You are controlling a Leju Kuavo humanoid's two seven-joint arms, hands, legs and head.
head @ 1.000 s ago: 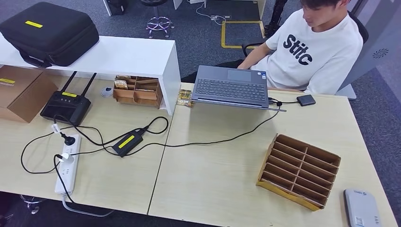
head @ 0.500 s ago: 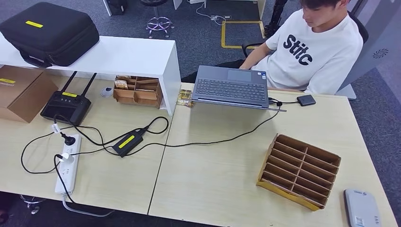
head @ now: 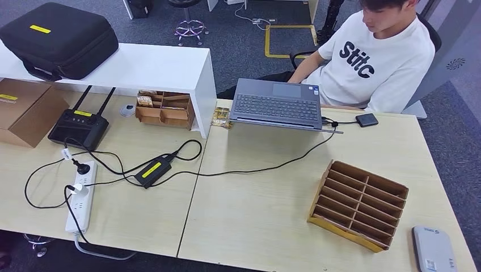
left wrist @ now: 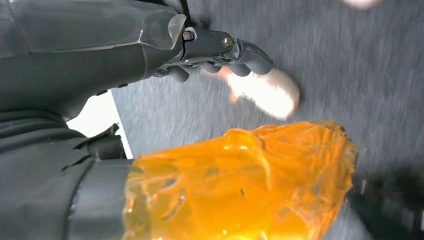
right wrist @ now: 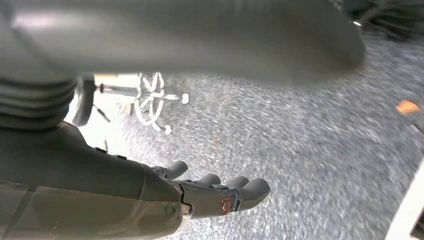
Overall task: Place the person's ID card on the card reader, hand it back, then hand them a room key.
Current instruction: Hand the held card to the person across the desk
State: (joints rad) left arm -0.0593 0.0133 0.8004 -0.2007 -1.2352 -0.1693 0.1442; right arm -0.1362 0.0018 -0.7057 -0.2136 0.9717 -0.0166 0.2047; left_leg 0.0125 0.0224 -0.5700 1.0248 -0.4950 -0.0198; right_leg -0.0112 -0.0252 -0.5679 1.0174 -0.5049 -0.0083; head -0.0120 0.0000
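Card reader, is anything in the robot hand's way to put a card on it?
Nothing visible blocks it. The card reader has a bare top and lies at the near edge of the table. A cardboard divider box stands beside it, not on it.

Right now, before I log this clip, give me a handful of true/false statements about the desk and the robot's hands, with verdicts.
1. The laptop is open in front of the seated person. True.
2. The grey card reader sits at the desk's near right corner, beside the cardboard slot organiser. True.
3. An ID card lies on the card reader. False: nothing rests on it.
4. The right hand holds a room key. False: it hangs over the carpet with nothing in it, fingers apart.
5. The black case stands on the white shelf. True.
6. The left hand rests on the desk. False: it hangs above the grey floor.
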